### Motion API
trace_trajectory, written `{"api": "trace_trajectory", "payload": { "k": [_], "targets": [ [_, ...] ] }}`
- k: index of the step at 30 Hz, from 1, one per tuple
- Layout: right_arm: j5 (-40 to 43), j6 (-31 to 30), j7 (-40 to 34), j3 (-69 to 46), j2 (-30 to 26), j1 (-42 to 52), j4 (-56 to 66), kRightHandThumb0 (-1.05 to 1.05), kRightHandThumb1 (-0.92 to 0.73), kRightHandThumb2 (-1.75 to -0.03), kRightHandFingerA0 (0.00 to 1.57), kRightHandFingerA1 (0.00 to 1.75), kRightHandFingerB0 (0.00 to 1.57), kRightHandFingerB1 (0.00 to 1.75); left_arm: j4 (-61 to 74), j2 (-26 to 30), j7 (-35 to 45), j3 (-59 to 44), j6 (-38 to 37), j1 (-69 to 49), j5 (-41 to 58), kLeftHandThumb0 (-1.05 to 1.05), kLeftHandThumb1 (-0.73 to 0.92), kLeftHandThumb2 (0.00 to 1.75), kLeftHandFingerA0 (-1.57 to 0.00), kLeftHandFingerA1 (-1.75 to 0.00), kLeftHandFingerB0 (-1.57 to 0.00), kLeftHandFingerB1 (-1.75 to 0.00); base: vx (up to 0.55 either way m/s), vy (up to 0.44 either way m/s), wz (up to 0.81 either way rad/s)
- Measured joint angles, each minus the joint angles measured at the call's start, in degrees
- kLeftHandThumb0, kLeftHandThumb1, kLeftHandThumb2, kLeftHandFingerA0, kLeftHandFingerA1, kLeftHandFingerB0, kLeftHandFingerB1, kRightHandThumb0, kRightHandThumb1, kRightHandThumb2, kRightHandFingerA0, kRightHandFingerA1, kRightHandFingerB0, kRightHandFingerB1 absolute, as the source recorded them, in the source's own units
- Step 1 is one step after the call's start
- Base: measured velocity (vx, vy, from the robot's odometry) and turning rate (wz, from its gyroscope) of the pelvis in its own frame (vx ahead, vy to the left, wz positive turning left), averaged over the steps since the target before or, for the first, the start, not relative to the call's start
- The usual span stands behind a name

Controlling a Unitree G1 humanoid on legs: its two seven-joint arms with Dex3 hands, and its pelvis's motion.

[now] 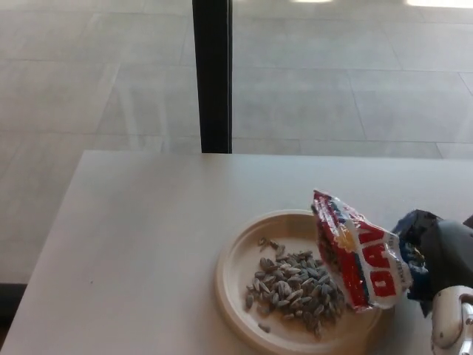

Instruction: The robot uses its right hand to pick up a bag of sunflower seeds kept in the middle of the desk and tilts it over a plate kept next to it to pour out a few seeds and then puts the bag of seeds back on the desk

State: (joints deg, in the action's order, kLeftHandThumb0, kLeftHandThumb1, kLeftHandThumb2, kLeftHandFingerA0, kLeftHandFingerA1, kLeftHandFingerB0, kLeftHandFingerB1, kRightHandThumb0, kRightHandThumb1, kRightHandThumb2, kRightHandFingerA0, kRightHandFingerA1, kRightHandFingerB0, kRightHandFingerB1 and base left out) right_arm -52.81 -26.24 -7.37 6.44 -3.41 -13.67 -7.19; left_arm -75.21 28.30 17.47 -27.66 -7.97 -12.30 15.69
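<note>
The red, white and blue bag of sunflower seeds [360, 251] is held about level at the right side of the cream plate [238, 260], its open mouth pointing left. My right hand [445, 259] is at the far right edge, shut on the bag's blue end. A pile of grey seeds [294, 287] lies in the middle of the plate, reaching to the bag. The left hand does not show.
The white desk [133, 251] runs wide to the left of the plate. A black pillar [213, 74] stands behind the desk's far edge against a tiled floor. A white part of my right forearm [454, 329] shows at the bottom right corner.
</note>
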Motion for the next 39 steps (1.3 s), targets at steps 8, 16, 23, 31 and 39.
{"api": "trace_trajectory", "payload": {
  "k": [8,16,23,31,39],
  "targets": [
    [5.14,0.68,-0.67,-0.69,2.54,4.62,0.01,-0.35,-0.67,-0.66,0.84,1.24,0.71,0.66,-0.03,-0.76,0.14,-0.52,0.0,-0.62,0.18,-0.72,0.69,0.61,-0.36,-0.52,-0.39,-0.4,0.0,0.0,0.0],
    [9.32,3.56,-0.07,0.6,1.95,7.98,-0.44,-0.55,-0.36,-0.81,0.0,0.48,0.0,0.32,-0.05,-1.28,0.11,-1.07,0.01,-0.55,0.27,-0.72,0.56,0.97,-0.37,-0.6,-0.31,-0.51,0.0,0.0,0.0],
    [11.73,6.06,1.9,2.02,-1.08,9.52,-1.72,-0.76,-0.44,-0.76,0.0,0.16,0.0,0.0,-0.06,-1.95,0.11,-1.52,0.01,-0.61,0.36,-0.72,0.69,0.61,-0.36,-0.5,-0.37,-0.38,0.0,0.0,0.0],
    [16.03,9.83,5.43,1.56,-5.56,11.08,-0.72,-0.76,-0.47,-0.77,0.0,0.13,0.0,0.0,-0.02,-2.22,0.15,-1.97,0.0,-1.25,0.34,-0.7,0.71,0.62,-0.32,-0.51,-0.34,-0.39,0.0,0.0,0.0],
    [21.34,10.75,11.39,-0.67,-8.64,12.73,4.68,-0.45,-0.42,-0.67,0.0,0.0,0.0,0.02,-0.01,-2.3,0.19,-2.25,0.0,-1.74,0.33,-0.7,0.68,0.61,-0.36,-0.53,-0.38,-0.4,0.0,0.0,0.0]
  ]
}}
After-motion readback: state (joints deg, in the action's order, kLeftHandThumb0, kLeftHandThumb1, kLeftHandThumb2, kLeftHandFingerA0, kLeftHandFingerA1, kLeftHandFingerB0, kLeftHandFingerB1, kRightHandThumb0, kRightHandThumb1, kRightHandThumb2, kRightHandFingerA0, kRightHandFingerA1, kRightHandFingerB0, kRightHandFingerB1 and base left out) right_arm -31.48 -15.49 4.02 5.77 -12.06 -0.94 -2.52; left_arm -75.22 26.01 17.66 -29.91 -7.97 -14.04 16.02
